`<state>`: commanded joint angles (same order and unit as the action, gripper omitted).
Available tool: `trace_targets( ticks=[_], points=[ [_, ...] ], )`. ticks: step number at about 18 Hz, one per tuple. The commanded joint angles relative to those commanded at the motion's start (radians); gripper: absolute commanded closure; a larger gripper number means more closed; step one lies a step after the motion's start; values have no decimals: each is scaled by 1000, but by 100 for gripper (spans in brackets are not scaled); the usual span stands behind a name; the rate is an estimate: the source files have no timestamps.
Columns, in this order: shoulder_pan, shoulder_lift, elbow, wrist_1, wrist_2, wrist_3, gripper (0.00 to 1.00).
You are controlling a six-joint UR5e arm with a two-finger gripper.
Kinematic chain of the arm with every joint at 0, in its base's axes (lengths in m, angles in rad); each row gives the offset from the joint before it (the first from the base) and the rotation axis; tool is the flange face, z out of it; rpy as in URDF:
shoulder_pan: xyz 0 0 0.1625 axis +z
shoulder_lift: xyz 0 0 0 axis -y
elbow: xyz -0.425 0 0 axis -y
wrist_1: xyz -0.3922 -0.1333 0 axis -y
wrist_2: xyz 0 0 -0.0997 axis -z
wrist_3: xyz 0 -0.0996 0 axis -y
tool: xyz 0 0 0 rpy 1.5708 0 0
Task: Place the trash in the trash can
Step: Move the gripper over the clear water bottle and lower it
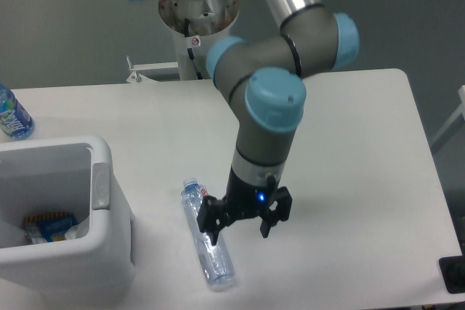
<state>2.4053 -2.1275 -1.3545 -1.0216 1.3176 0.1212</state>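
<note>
I am at the step of picking up the bottle (206, 241), the last piece of trash I can see outside the bin (109, 212). The bottle lies flat on the table (349, 143), just beside the bin, with its cap end pointing away from the table's front edge. My gripper (242, 221) is over the table, spread wide and holding nothing. One finger overlaps the bottle in my view, and the other is out past it, farther from the bin. I cannot tell if that near finger touches the plastic yet. Inside the bin I can see a blue and orange packet (49, 224) and a bit of something white; I cannot tell what the white bit is. A standing bottle with a blue label (11, 115) is on the far side of the bin, and I leave it alone. Next I think I need to get one finger on each long side of the bottle, go down, and squeeze softly, because it looks thin and may roll or crush.
</note>
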Motion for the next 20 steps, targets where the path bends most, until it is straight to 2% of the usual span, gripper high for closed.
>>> trace_targets(
  ticks=[5,10,13,20],
  points=[
    [-6,-63,2,5,9,-8,0],
    [-41,-95,-11,60,40,-11,0],
    [-61,-114,-8,71,84,-9,0],
    [-81,-155,-2,75,86,-12,0]
  ],
)
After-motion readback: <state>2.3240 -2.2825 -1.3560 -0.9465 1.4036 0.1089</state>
